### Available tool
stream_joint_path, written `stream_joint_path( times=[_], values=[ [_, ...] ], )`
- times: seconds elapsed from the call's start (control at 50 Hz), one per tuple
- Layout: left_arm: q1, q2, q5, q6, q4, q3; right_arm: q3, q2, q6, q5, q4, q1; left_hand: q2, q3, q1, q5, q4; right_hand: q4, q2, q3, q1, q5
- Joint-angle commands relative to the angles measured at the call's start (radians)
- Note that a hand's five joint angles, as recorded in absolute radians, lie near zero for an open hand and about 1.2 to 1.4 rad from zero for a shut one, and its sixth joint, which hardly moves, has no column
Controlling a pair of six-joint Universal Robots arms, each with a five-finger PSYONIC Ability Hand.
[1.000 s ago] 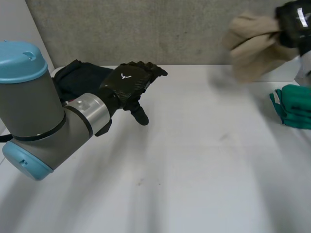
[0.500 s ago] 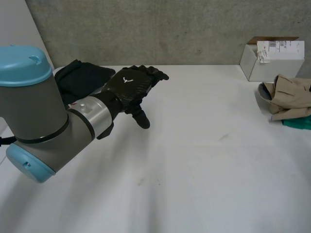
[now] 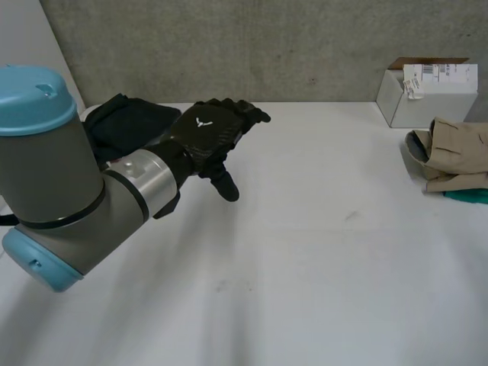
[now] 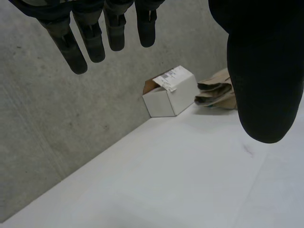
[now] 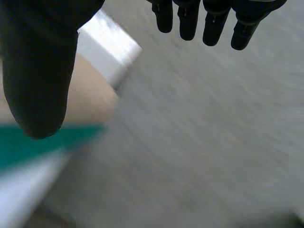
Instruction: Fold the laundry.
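Head view: I find the left hand (image 3: pixel 207 131) above the far left part of the table (image 3: pixel 320 259). Its fingers are stretched out and relaxed, its thumb points down, and it grasps nothing. Just behind it, at the far left corner, a black garment (image 3: pixel 122 122) lies in a heap. At the right edge a beige garment (image 3: pixel 457 152) lies loosely folded on top of a green garment (image 3: pixel 467 196), of which a narrow strip shows. A white cardboard box (image 3: pixel 427 91) stands at the far right corner, just beyond the beige garment, against the grey wall (image 3: pixel 229 46).

Left wrist view: the fingers (image 4: pixel 76 52) hang straight with the thumb well apart from them, and the hand is empty. Past the fingertips I see the box with a flap open and the beige garment just beside it.

Right wrist view: the right hand (image 5: pixel 38 71) is released, fingers straight, thumb apart, holding nothing. Beneath its thumb I see the green garment, the beige garment and the box close together.
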Motion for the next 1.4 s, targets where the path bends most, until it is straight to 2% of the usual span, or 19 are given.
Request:
stream_joint_path(
  times=[0.02, 0.1, 0.16, 0.24, 0.3, 0.4, 0.42, 0.56, 0.68, 0.74, 0.86, 0.94, 0.96, 1.04, 1.16, 1.18, 1.24, 1.28, 1.4],
  values=[
    [0.010, 0.052, -0.001, 0.000, 0.009, 0.007, -0.058, -0.095, -0.256, 0.408, 0.005, 0.016, -0.001, -0.012, -0.001, -0.020, -0.002, 0.022, 0.024, 0.022, 0.017, -0.013],
    [0.039, 0.086, -0.043, -0.003, 0.039, 0.019, -0.006, -0.163, -0.159, 0.385, -0.159, 0.140, -0.007, -0.018, -0.007, -0.026, -0.007, 0.022, 0.024, 0.022, 0.017, -0.013],
    [0.092, 0.118, -0.128, 0.000, 0.105, 0.021, 0.121, -0.298, -0.030, 0.312, -0.275, 0.224, -0.010, -0.021, -0.010, -0.029, -0.010, 0.022, 0.024, 0.022, 0.017, -0.013],
    [0.180, 0.139, -0.215, 0.009, 0.223, 0.025, 0.322, -0.439, 0.106, 0.117, -0.403, 0.313, -0.013, -0.024, -0.013, -0.032, -0.013, 0.022, 0.024, 0.022, 0.017, -0.013],
    [0.298, 0.119, -0.217, 0.040, 0.283, 0.044, 0.474, -0.514, 0.183, -0.050, -0.481, 0.407, -0.010, -0.021, -0.010, -0.029, -0.010, 0.022, 0.024, 0.022, 0.017, -0.013],
    [0.504, -0.021, -0.147, 0.172, 0.237, 0.125, 0.622, -0.530, 0.202, -0.201, -0.437, 0.601, -0.010, -0.021, -0.010, -0.029, -0.010, 0.022, 0.024, 0.022, 0.017, -0.013],
    [0.553, -0.104, -0.092, 0.254, 0.195, 0.175, 0.633, -0.528, 0.200, -0.199, -0.411, 0.620, -0.007, -0.018, -0.007, -0.026, -0.008, 0.022, 0.024, 0.022, 0.017, -0.013],
    [0.647, -0.397, 0.022, 0.468, 0.070, 0.361, 0.663, -0.436, 0.055, -0.180, -0.118, 0.691, -0.010, -0.021, -0.010, -0.029, -0.010, 0.022, 0.024, 0.022, 0.017, -0.013],
    [0.688, -0.558, 0.119, 0.545, -0.002, 0.464, 0.681, -0.375, -0.113, -0.068, -0.021, 0.743, -0.013, -0.024, -0.013, -0.032, -0.013, 0.022, 0.024, 0.022, 0.017, -0.013],
    [0.690, -0.621, 0.121, 0.553, 0.000, 0.501, 0.709, -0.366, -0.147, -0.014, -0.032, 0.748, -0.010, -0.021, -0.010, -0.029, -0.010, 0.022, 0.024, 0.022, 0.017, -0.013],
    [0.688, -0.675, 0.110, 0.554, 0.000, 0.532, 0.742, -0.361, -0.157, -0.003, -0.067, 0.744, 0.069, 0.058, 0.069, 0.050, 0.069, 0.022, 0.024, 0.022, 0.017, -0.013],
    [0.678, -0.678, 0.090, 0.551, 0.047, 0.530, 0.744, -0.359, -0.157, -0.006, -0.072, 0.744, 0.529, 0.518, 0.529, 0.510, 0.528, 0.022, 0.024, 0.022, 0.017, -0.013],
    [0.673, -0.677, 0.073, 0.546, 0.091, 0.528, 0.744, -0.359, -0.157, -0.006, -0.072, 0.744, 0.804, 0.793, 0.804, 0.784, 0.803, 0.022, 0.024, 0.022, 0.017, -0.013],
    [0.659, -0.677, 0.009, 0.545, 0.208, 0.521, 0.747, -0.359, -0.154, -0.005, -0.072, 0.744, 1.193, 1.182, 1.193, 1.173, 1.192, 0.022, 0.024, 0.022, 0.017, -0.013],
    [0.645, -0.677, -0.028, 0.545, 0.286, 0.505, 0.764, -0.359, -0.154, -0.008, -0.073, 0.743, 1.063, 1.052, 1.062, 1.043, 1.062, 0.022, 0.024, 0.022, 0.017, -0.013],
    [0.642, -0.674, -0.028, 0.545, 0.286, 0.502, 0.765, -0.359, -0.154, -0.008, -0.075, 0.741, 0.969, 0.958, 0.969, 0.949, 0.968, 0.022, 0.024, 0.022, 0.017, -0.013],
    [0.626, -0.664, -0.019, 0.543, 0.279, 0.489, 0.771, -0.359, -0.151, -0.008, -0.079, 0.740, 0.306, 0.295, 0.306, 0.287, 0.305, 0.022, 0.024, 0.022, 0.017, -0.013],
    [0.619, -0.649, 0.014, 0.543, 0.274, 0.475, 0.773, -0.359, -0.150, -0.009, -0.085, 0.740, 0.088, 0.077, 0.088, 0.069, 0.087, 0.022, 0.024, 0.022, 0.017, -0.013],
    [0.621, -0.648, 0.119, 0.540, 0.231, 0.481, 0.770, -0.361, -0.148, -0.009, -0.088, 0.741, 0.064, 0.053, 0.064, 0.044, 0.063, 0.022, 0.024, 0.022, 0.017, -0.013]
  ],
)
